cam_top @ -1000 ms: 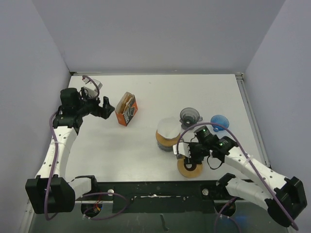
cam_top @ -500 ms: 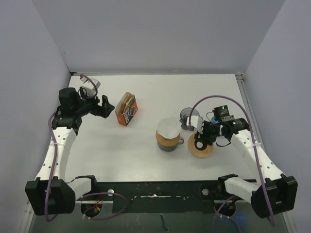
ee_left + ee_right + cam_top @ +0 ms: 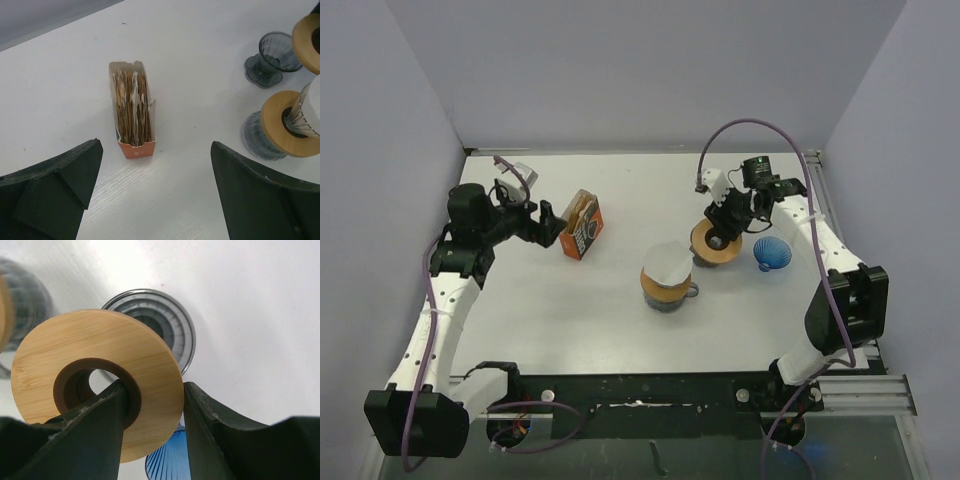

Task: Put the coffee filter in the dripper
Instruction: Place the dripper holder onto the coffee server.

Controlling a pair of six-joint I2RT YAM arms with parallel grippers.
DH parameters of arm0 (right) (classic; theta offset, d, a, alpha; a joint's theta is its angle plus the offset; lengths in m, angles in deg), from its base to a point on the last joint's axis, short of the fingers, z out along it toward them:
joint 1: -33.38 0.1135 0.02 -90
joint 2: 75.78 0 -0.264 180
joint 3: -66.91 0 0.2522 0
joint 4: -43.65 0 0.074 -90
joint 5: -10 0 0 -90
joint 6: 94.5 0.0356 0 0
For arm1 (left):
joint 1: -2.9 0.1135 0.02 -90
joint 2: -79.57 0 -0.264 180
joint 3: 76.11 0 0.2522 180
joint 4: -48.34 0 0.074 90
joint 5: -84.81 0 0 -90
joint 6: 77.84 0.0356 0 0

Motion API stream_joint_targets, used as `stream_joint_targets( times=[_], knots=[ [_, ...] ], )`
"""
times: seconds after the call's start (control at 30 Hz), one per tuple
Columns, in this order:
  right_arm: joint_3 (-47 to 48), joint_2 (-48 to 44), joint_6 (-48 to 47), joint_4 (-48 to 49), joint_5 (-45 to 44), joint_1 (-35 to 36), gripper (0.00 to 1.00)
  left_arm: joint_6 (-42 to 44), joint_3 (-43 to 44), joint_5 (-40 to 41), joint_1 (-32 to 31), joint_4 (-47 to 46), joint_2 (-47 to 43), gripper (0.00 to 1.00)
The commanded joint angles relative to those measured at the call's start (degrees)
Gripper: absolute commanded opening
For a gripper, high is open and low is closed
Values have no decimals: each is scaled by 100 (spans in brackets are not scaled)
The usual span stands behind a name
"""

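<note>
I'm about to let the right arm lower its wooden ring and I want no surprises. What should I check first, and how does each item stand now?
1. Grip: right gripper is clamped on the wooden ring, one finger through its hole. Ok.
2. Alignment: the ring overlaps the grey glass cup below, but whether it is centred: cannot tell.
3. The grey glass cup stands upright, mouth up. Ok.
4. The blue dripper sits beside the ring, apart from it in the top view. Ok.
5. The left gripper is open, facing the filter box, not touching it. Ok.
6. The filter box is upright, with filters inside. Ok.
</note>
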Motion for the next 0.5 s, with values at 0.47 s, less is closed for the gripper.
stream_joint_targets(
  times=[0.47],
  knots=[
    [1460,1549,1010,-33,-268,-127,26,169,308,11,-525,28,107,89]
  ],
)
